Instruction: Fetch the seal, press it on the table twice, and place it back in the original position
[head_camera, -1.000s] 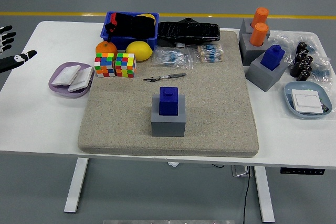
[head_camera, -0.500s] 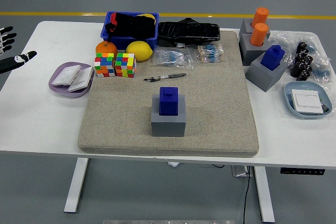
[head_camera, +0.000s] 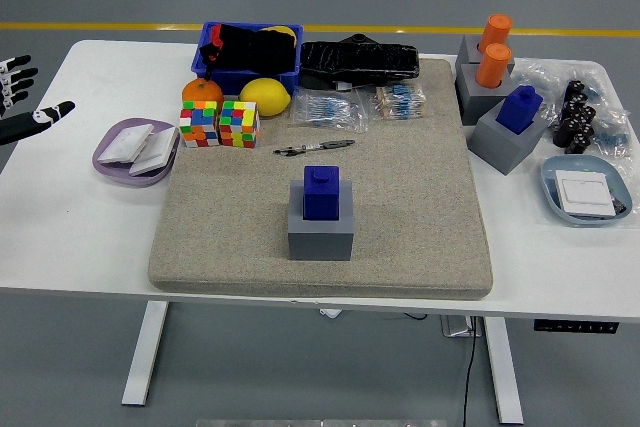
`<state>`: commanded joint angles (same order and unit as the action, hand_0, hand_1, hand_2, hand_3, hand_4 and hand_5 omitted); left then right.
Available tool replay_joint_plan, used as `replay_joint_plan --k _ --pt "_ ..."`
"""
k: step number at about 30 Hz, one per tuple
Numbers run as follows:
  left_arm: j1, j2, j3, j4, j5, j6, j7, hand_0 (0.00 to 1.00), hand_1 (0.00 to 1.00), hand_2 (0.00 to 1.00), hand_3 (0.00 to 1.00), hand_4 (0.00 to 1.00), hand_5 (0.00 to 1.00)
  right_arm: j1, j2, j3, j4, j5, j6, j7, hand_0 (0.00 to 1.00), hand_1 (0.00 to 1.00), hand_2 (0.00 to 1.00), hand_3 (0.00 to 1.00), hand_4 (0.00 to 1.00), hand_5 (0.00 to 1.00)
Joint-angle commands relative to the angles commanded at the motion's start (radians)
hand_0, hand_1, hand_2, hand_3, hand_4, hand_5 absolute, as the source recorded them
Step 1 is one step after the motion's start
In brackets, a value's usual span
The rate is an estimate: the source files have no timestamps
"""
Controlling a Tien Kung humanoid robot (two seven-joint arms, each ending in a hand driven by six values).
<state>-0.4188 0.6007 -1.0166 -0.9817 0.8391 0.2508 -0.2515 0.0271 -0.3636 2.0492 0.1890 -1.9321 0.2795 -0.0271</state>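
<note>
Seal (head_camera: 321,193) in blue sits upright in its grey holder (head_camera: 320,230) near the middle of the beige mat (head_camera: 420,207), touched by nothing, a little toward six o'clock from the mat's centre. The mat lies on the white surface (head_camera: 70,217). Just toward twelve o'clock from the seal a pen (head_camera: 314,148) lies crosswise on the mat. Toward ten o'clock stand two colour cubes (head_camera: 219,123) side by side, with an orange (head_camera: 201,91) and a lemon (head_camera: 265,96) just behind them and a blue bin (head_camera: 248,55) with dark contents farther back. At nine o'clock, off the mat, a lilac plate (head_camera: 108,161) carries white packets. At twelve o'clock a black plastic bag (head_camera: 358,62) lies along the mat's far edge, with small clear packets (head_camera: 362,104) in front of it. Toward two o'clock a second blue seal (head_camera: 519,108) stands in another grey holder (head_camera: 503,145), and behind it two orange cylinders (head_camera: 493,51) rise from a grey block. At three o'clock a pale blue dish (head_camera: 556,185) holds a white pad, with small black pieces (head_camera: 576,115) just beyond it. The left hand (head_camera: 24,103) shows only at the far nine o'clock edge, well apart from the seal, its fingers spread and holding nothing.
</note>
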Motion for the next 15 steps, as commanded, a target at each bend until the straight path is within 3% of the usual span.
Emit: replay_joint_plan --k 15 --pt "0.012 -0.006 0.001 -0.008 0.003 -0.001 0.004 0.825 0.846 0.819 0.878 0.958 0.112 -0.007 0.003 0.001 0.001 0.004 0.0 -0.003 0.787 0.684 0.661 0.612 0.793 0.457"
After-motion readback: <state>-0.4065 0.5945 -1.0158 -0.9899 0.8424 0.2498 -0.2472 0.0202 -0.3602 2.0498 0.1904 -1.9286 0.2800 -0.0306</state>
